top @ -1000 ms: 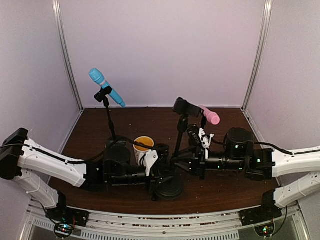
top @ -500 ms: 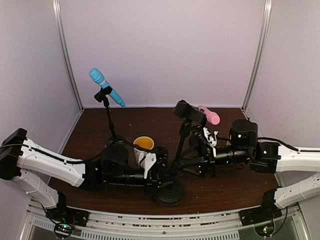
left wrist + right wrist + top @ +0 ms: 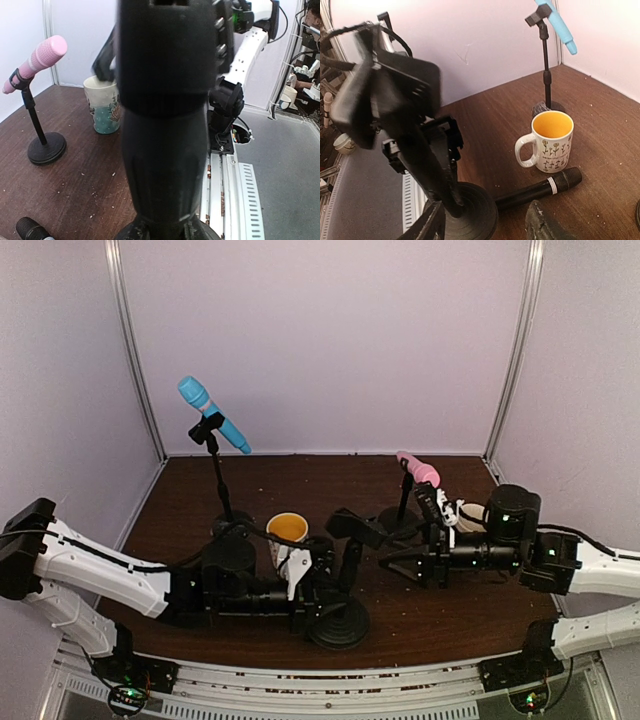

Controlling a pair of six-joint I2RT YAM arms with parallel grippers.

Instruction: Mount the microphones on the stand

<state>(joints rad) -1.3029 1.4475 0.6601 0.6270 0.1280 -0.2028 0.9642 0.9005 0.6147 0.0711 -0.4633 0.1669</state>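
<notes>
Left gripper [image 3: 325, 570] clamping the tilted black stand [image 3: 340, 625] by its post — right gripper [image 3: 486, 220] hanging with jaws apart; black microphone [image 3: 540, 187] lying beside mug [image 3: 551, 141]

Robotics lab test cell. Dark wood worktop [image 3: 300, 485] boxed behind and beside by plain pale wall panels [image 3: 330, 340] on aluminium posts [image 3: 133, 340]; slotted metal rail [image 3: 330, 688] at worktop's near edge carries 2 arm bases [image 3: 138, 672].
</notes>
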